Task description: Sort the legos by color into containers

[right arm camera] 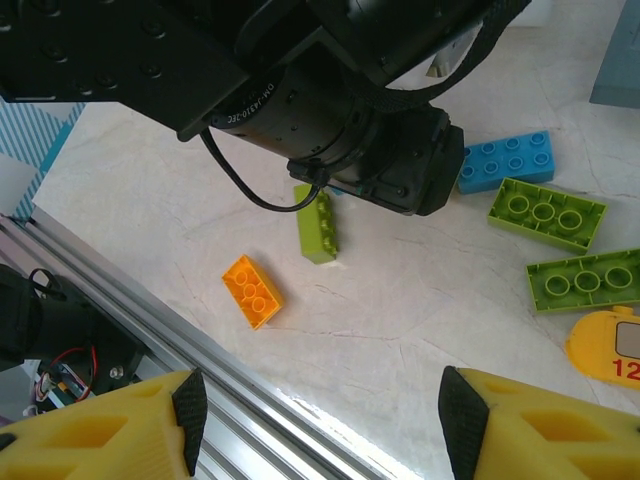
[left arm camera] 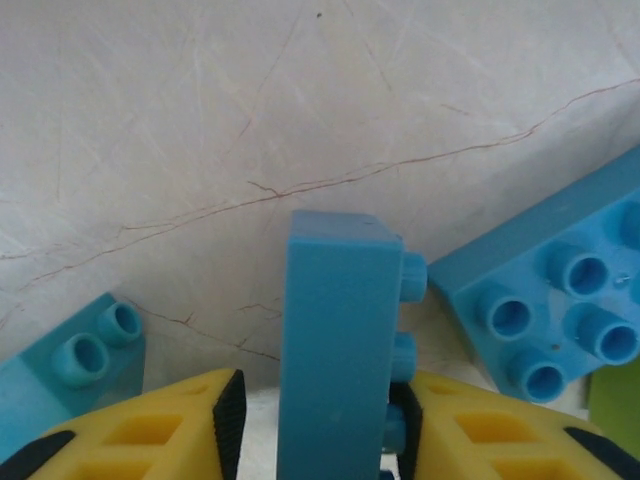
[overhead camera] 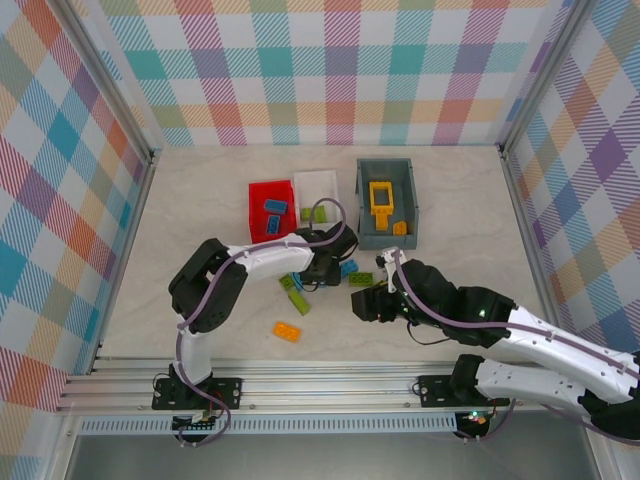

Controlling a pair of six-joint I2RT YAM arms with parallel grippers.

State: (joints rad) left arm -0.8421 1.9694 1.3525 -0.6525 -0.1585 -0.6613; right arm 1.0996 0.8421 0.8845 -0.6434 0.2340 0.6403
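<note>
- My left end effector (left arm camera: 318, 398) is closing on a blue lego (left arm camera: 335, 330). The black pads (left arm camera: 229, 415) stand on either side of it, and its studs point sideways to the right of the left wrist view.
- From the left wrist view I cannot tell whether the blue lego touches the counter (left arm camera: 200, 120) or is clear of it.
- A second blue lego (left arm camera: 555, 300) lies flat just right of the first one, studs up. A lighter blue lego (left arm camera: 85, 365) lies at the lower left.
- In the top view, my left end effector (overhead camera: 322, 268) sits near the middle of the counter (overhead camera: 200, 200), just in front of the red container (overhead camera: 258, 190) and the white container (overhead camera: 318, 180).
- The red container holds two blue pieces (overhead camera: 273, 206). The white container holds a lime green piece (overhead camera: 313, 213).
- The grey container (overhead camera: 363, 200) stands to the right of the white one and holds a yellow square frame (overhead camera: 381, 196) and a small orange piece (overhead camera: 400, 228).
- My right end effector (right arm camera: 322, 395) is open with nothing between its fingers (right arm camera: 110, 430). In the top view it (overhead camera: 362, 303) hovers to the right of the left one.
- Loose on the counter in the right wrist view are an orange lego (right arm camera: 250, 290), a lime green lego on its side (right arm camera: 317, 222), a long blue lego (right arm camera: 505, 160) and two flat lime green legos (right arm camera: 547, 212).
- The orange lego lies nearest the aluminium rail (right arm camera: 200, 350).
</note>
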